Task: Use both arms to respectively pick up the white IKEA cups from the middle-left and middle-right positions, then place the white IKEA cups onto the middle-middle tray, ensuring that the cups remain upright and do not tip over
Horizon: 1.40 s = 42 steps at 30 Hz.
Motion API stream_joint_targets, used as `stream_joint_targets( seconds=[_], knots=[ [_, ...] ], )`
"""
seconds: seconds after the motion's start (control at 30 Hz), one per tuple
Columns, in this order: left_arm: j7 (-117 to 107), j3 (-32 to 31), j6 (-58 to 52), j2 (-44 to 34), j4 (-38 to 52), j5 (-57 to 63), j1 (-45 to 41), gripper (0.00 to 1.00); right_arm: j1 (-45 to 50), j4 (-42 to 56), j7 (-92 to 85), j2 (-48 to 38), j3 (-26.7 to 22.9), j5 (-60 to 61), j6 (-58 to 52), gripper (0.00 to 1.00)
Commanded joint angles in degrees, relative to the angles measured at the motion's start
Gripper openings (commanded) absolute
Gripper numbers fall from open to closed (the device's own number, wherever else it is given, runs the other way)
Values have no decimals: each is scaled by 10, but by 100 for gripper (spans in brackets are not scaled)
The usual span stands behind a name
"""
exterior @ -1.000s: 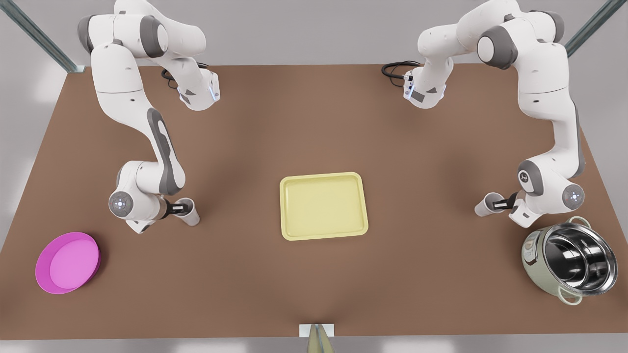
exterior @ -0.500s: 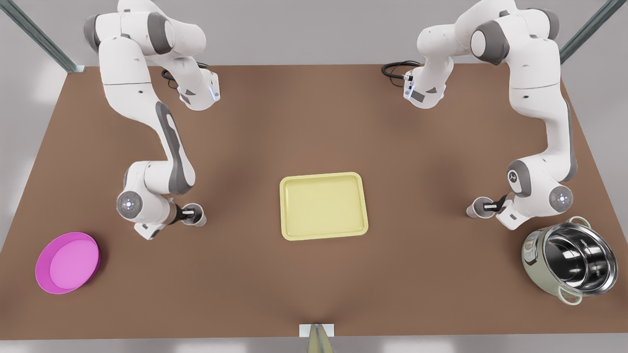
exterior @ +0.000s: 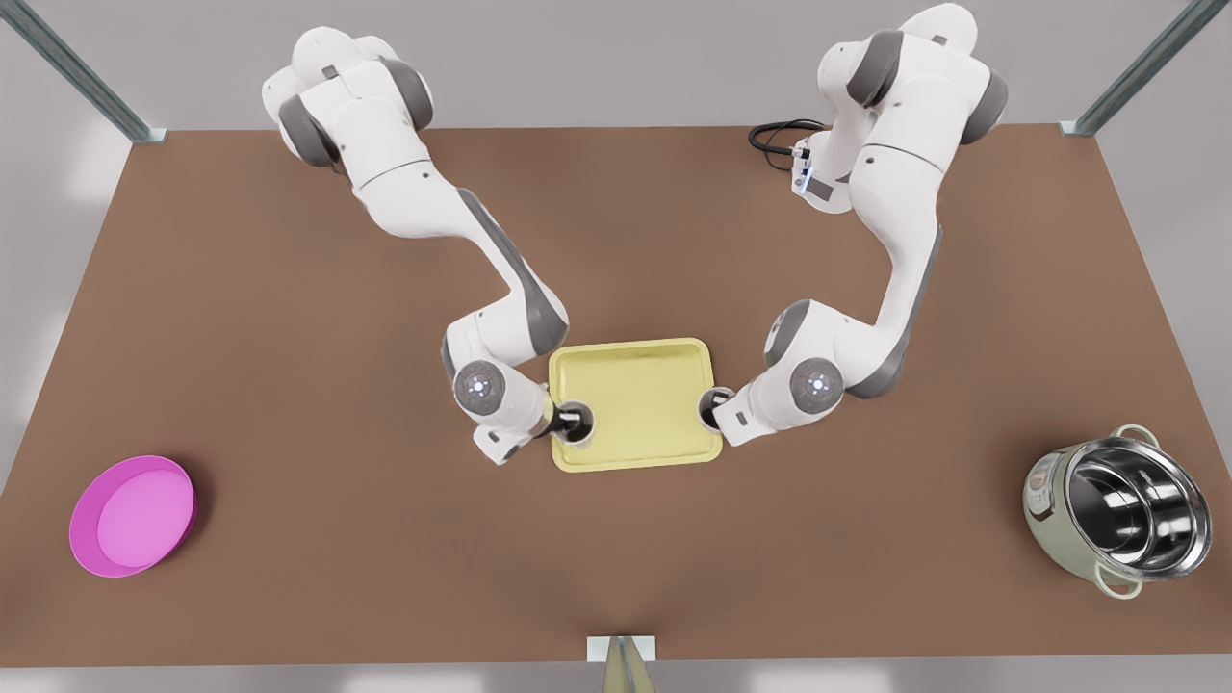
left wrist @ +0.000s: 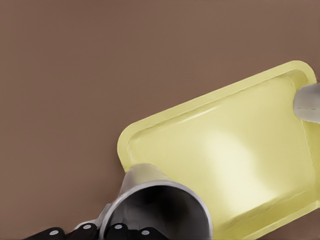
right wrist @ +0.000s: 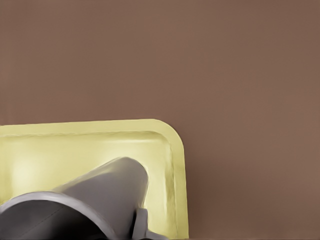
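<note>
The pale yellow tray lies mid-table. At its edge on the front view's left, my left gripper is shut on a white cup, held upright over the tray's near corner. In the left wrist view that cup is close up over the tray, with the other cup at the far edge. My right gripper is shut on the second white cup, upright at the tray's opposite edge. The right wrist view has this cup over a tray corner. Whether the cups touch the tray is unclear.
A round pink dish sits near the front on the front view's left. A steel pot stands near the front on the right. A black cable lies at the back by the right arm's base.
Both arms have swung inward from the table's sides, carrying their cups to the tray's two side edges. The cups have stayed upright in the shut grippers.
</note>
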Motion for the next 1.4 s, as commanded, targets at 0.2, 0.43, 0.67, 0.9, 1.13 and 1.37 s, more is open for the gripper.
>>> stream_joint_targets(
  seconds=[0.2, 0.43, 0.67, 0.9, 1.13, 1.37],
  knots=[
    [-381, -23, 74, 51, 6, -20, -1, 24, 14, 37, 353, 60, 13, 2, 13, 21],
    [-378, -27, 78, 71, 6, -20, 3, 57, 9, 38, 341, 58, 11, 0, 14, 100],
    [-378, -79, 40, 59, 2, -14, 69, 100, 9, 37, 335, 54, 11, -3, 12, 100],
    [-378, -79, 30, 56, -5, -14, 68, 100, 12, 29, 320, 27, 12, -3, -15, 100],
    [-378, -79, 18, 55, -6, -13, 69, 100, -126, -7, -73, -22, 6, -52, -230, 100],
    [-375, -73, -386, 16, 264, 73, 91, 100, -209, -10, -246, -266, -27, -236, -354, 100]
  ],
)
